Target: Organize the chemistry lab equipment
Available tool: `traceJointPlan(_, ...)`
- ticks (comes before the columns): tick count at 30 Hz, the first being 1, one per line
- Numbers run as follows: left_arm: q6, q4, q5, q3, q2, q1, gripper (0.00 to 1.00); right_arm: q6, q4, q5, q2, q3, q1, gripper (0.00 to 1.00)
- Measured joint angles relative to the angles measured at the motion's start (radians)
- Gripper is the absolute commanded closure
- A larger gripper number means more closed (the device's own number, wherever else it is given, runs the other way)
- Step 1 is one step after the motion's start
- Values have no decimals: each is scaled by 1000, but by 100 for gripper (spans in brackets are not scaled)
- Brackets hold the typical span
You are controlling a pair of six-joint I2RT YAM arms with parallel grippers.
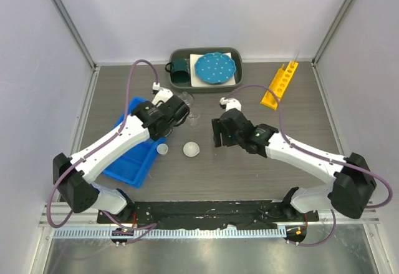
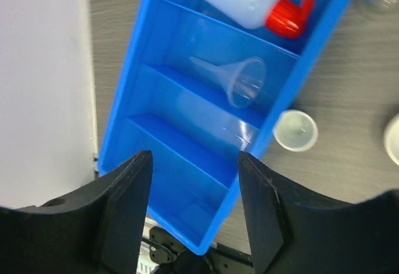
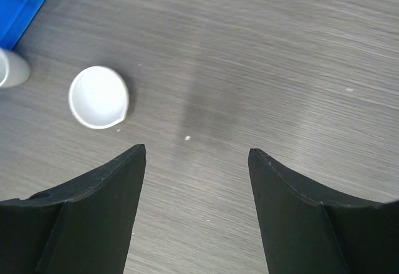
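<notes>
Left fingers (image 2: 128, 215) apart over blue tray (image 2: 174, 108), right fingers (image 3: 103, 215) apart near white dish (image 3: 98, 97).

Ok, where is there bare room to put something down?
The grey table is bare right of the white round dish, under the right tool, and between the yellow holed rack and the right arm. The blue divided tray's nearest compartment is empty. It is crowded around the clear glassware by the left tool.
</notes>
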Motion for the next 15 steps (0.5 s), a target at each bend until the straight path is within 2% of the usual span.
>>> traceJointPlan(3, 42, 39, 105, -5, -40, 0, 33, -3, 21, -58, 77, 32, 25, 27)
traceJointPlan(7, 90, 74, 234, -8, -113, 0, 22, 0, 58, -145, 179, 63, 32, 27)
traceJointPlan(10, 116, 94, 323, -9, -171, 0, 8, 8, 78, -189, 250, 97, 32, 27)
traceJointPlan(11, 125, 99, 352, -9, -192, 0, 1, 12, 84, -202, 274, 112, 32, 27)
traceJointPlan(15, 146, 110, 459, -9, -270, 0, 0, 31, 105, -225, 348, 173, 32, 27)
